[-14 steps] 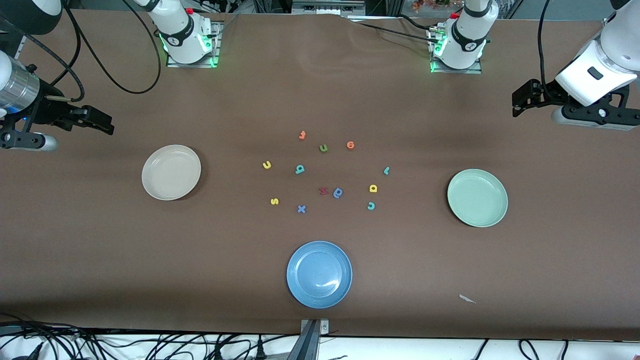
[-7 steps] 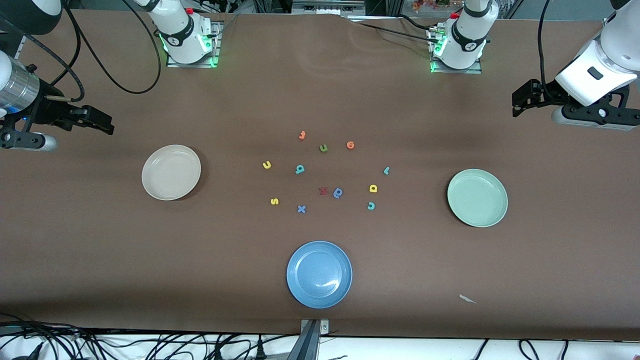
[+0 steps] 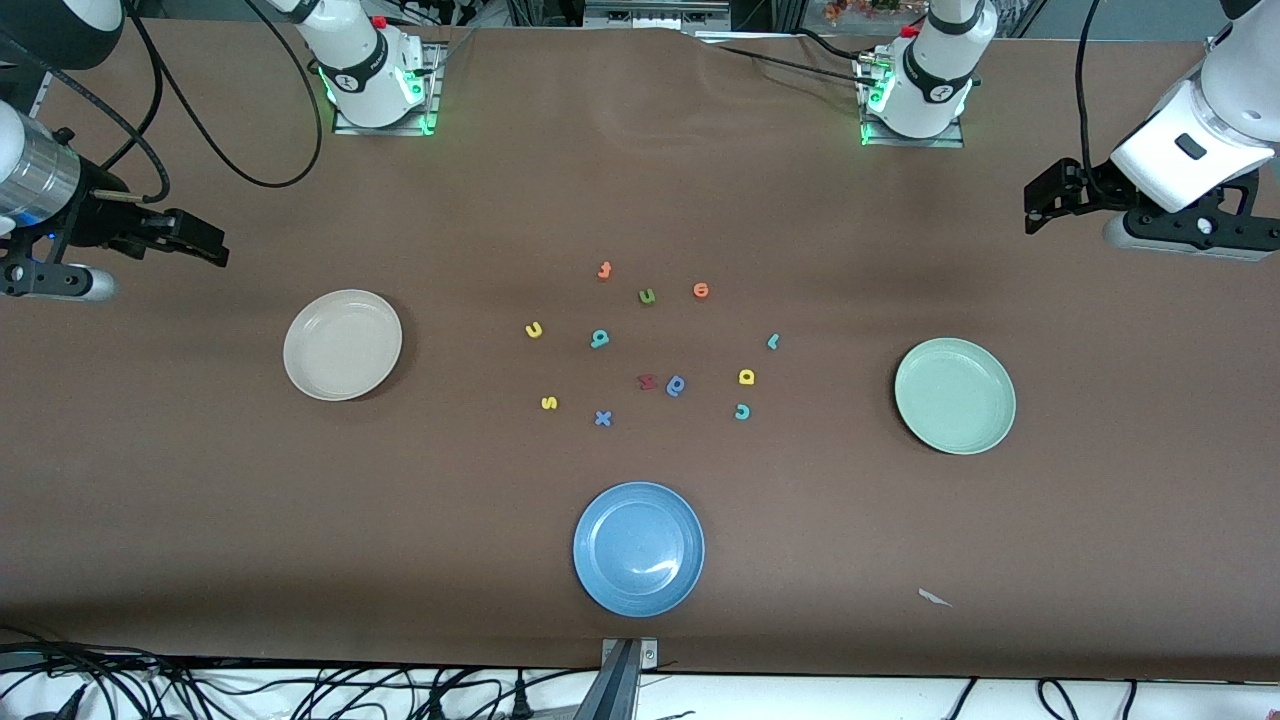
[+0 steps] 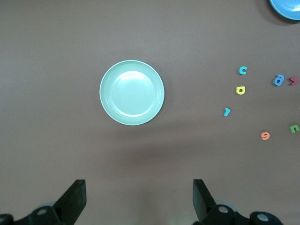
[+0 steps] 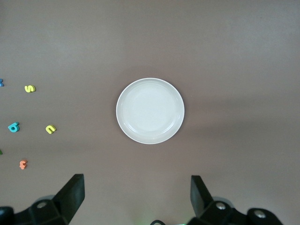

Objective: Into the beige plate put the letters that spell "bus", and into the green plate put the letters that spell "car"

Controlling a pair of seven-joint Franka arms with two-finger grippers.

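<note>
Beige plate (image 3: 342, 345) and green plate (image 3: 955, 396) sit bare, letters scattered between them, while the left gripper (image 4: 138, 199) and right gripper (image 5: 136, 197) wait, fingers apart.

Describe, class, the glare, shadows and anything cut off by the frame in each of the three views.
Front view: a white glare streak on the blue plate; the beige plate casts a soft shadow on the table. Left wrist view: a pale sheen on the green plate, with that blue plate cut off at a corner. Right wrist view: even light and a faint sheen on the beige plate.
</note>
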